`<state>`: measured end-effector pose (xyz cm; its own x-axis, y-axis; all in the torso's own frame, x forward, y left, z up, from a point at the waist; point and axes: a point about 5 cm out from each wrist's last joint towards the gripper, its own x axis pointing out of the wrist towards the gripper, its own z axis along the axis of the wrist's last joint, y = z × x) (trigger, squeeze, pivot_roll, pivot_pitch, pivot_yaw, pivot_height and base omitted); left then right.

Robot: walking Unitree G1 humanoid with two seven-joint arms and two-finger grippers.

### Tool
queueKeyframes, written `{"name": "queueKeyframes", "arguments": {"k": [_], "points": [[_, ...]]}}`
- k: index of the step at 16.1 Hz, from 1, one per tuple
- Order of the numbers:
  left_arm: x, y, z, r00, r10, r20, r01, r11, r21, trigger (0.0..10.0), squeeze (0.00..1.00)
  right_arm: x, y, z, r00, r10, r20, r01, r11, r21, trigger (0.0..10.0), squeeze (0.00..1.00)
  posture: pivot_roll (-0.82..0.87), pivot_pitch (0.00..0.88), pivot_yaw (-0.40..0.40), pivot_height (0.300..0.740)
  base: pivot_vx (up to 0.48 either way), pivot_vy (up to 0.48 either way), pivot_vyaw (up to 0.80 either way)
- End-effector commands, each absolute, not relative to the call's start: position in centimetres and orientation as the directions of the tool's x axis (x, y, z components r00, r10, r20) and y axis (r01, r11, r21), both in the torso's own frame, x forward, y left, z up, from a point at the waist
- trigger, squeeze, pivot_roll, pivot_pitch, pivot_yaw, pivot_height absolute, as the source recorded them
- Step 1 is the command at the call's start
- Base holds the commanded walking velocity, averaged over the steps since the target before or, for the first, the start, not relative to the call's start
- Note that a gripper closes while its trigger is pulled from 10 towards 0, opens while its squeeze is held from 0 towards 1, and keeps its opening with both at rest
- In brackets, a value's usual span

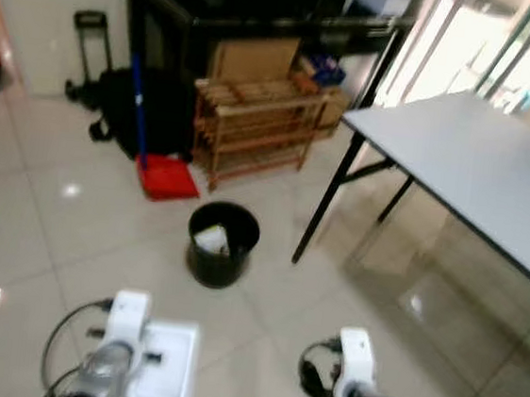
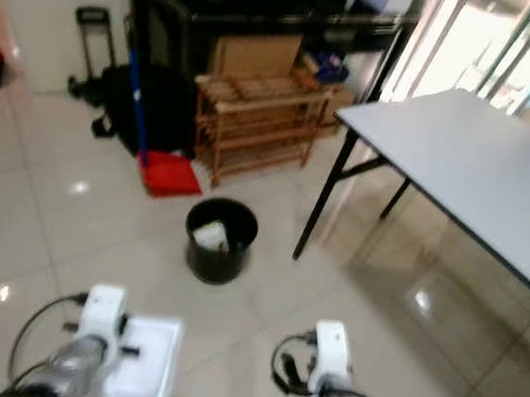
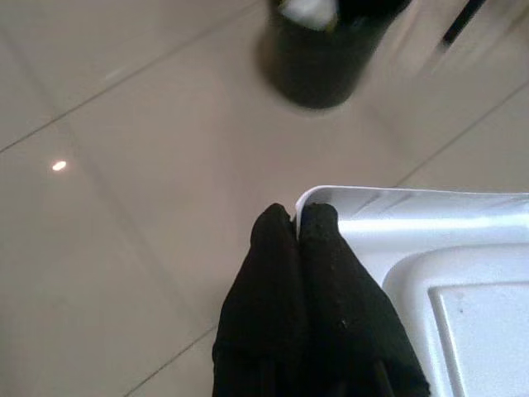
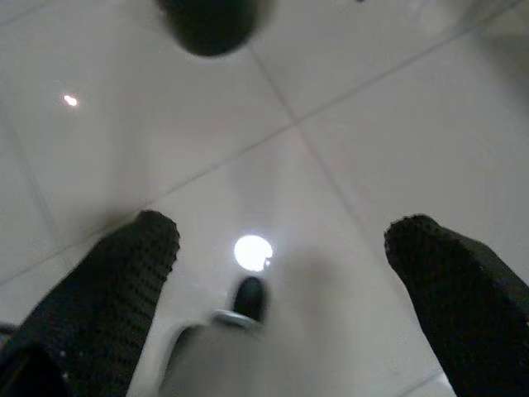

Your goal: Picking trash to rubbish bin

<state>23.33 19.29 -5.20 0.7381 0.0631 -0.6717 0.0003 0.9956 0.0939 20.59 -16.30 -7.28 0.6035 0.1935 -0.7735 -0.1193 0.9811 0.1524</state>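
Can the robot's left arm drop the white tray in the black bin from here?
Probably not yet. The left gripper pinches the white tray, but bare floor separates it from the black bin.

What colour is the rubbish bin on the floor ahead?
Black: the rubbish bin has something white inside it. It shows best in the left eye view.

A bin [image 1: 222, 243] stands on the floor ahead of both grippers, paper inside it. Behind the bin sits a wooden rack [image 1: 259, 122], a dustpan [image 1: 168, 177] to its left. A table [image 1: 477, 169] stands ahead-right of the right gripper [image 4: 281, 248].
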Motion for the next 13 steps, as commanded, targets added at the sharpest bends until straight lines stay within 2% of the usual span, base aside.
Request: {"name": "queueKeyframes", "arguments": {"k": [1,13], "points": [[22.84,19.8,-5.46,0.727,0.075,-0.683,-0.005,0.995,0.105,10.0,0.0,21.71,-16.2,-6.63,0.638,0.188,-0.747,-0.104,0.982,0.158,10.0,0.0,-0.02,0.018,-0.131,0.74,0.48,0.0,0.0],[23.24,20.23,-5.15,0.733,0.098,-0.673,-0.036,0.994,0.106,10.0,0.0,22.65,-16.87,-6.03,0.669,0.157,-0.727,-0.061,0.986,0.157,10.0,0.0,-0.03,0.066,-0.132,0.74,0.48,0.0,0.0]]}}
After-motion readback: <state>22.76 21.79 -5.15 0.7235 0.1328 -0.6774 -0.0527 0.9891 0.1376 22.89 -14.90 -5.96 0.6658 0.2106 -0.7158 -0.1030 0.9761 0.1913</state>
